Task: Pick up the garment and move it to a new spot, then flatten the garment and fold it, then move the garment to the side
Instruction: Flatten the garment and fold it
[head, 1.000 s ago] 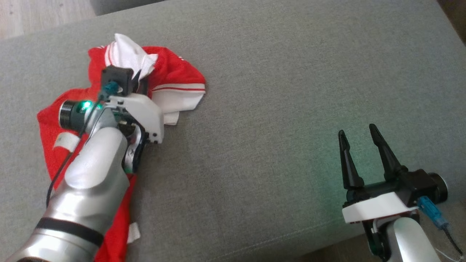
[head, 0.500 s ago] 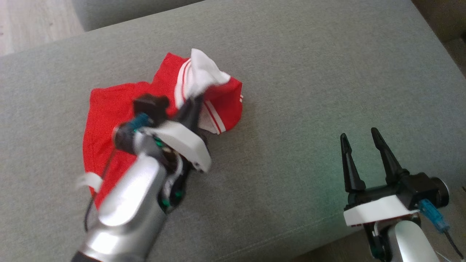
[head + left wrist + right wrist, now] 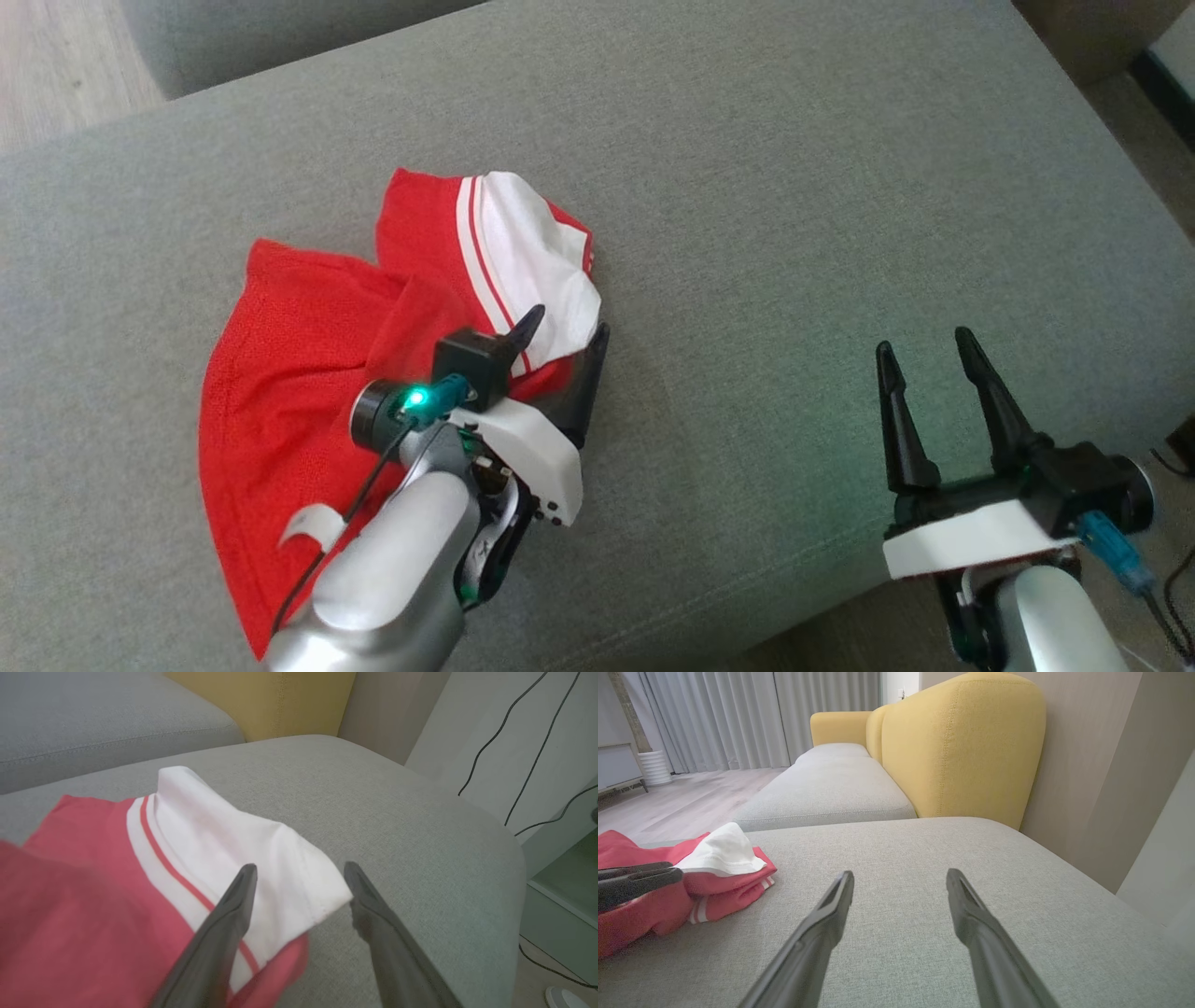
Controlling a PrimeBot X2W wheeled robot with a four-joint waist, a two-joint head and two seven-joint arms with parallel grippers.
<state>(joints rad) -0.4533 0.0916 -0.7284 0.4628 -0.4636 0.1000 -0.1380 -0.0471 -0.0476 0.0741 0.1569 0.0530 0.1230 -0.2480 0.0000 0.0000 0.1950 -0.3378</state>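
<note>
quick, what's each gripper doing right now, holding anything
Left gripper: open, straddling the garment at its white edge, not gripping it.
Right gripper: open, empty, over the sofa cushion.

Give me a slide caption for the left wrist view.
Left gripper, jaws open, framing a corner of the crumpled red-and-white garment on the grey cushion.

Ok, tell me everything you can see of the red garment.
The garment is red, mesh-looking fabric with a white panel edged in red stripes, crumpled and folded over itself. It lies on the grey cushion. The open left end effector straddles its white corner without clamping it.
</note>
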